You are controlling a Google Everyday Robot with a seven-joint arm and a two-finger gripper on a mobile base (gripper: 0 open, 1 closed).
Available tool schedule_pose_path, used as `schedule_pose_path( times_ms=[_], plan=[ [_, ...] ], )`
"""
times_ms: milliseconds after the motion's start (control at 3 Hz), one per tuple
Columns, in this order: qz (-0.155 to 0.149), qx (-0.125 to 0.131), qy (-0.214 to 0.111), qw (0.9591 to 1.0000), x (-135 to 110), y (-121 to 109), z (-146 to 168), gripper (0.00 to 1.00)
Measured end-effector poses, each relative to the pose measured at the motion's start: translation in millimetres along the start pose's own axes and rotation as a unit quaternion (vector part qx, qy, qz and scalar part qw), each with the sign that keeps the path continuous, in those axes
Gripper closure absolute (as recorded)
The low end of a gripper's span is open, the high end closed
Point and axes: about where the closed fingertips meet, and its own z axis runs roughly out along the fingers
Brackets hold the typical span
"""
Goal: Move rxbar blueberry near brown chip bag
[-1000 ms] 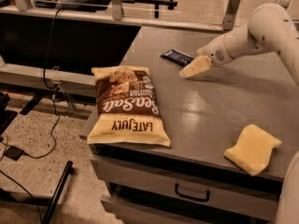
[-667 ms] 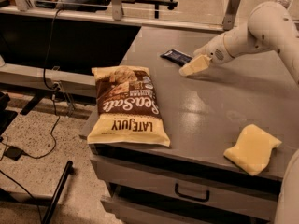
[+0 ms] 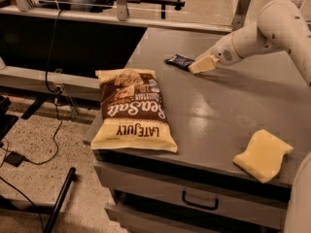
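**Grey cabinet top: gripper at the bar, bag well apart**

The gripper's cream tip sits low over the far part of the top, against the right end of the bar. Whether it grips the wrapper or only touches it cannot be told. The bar is a small dark-blue packet lying flat, near the top's far-left edge. From the gripper the white arm rises to the right and leaves the frame at the upper right corner.

Bare grey surface separates the bar from the bag, which lies flat at the near-left corner. The bag is brown in the middle and cream-yellow at both ends (its lettering reads upside down from the camera). Its near end reaches the front edge of the top.

A pale yellow block rests by the near-right edge, well away from both bar and bag.

Below the front edge is a drawer with a dark handle. To the left, black cables trail across a speckled floor, and metal posts stand behind the cabinet.
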Motion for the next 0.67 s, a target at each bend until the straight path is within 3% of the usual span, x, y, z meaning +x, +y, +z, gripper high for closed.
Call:
schedule_pose_path(
  times_ms=[667],
  plan=[
    [0.000,0.000,0.000,1.0000,-1.5,-0.1,-1.3,1.00]
  ],
)
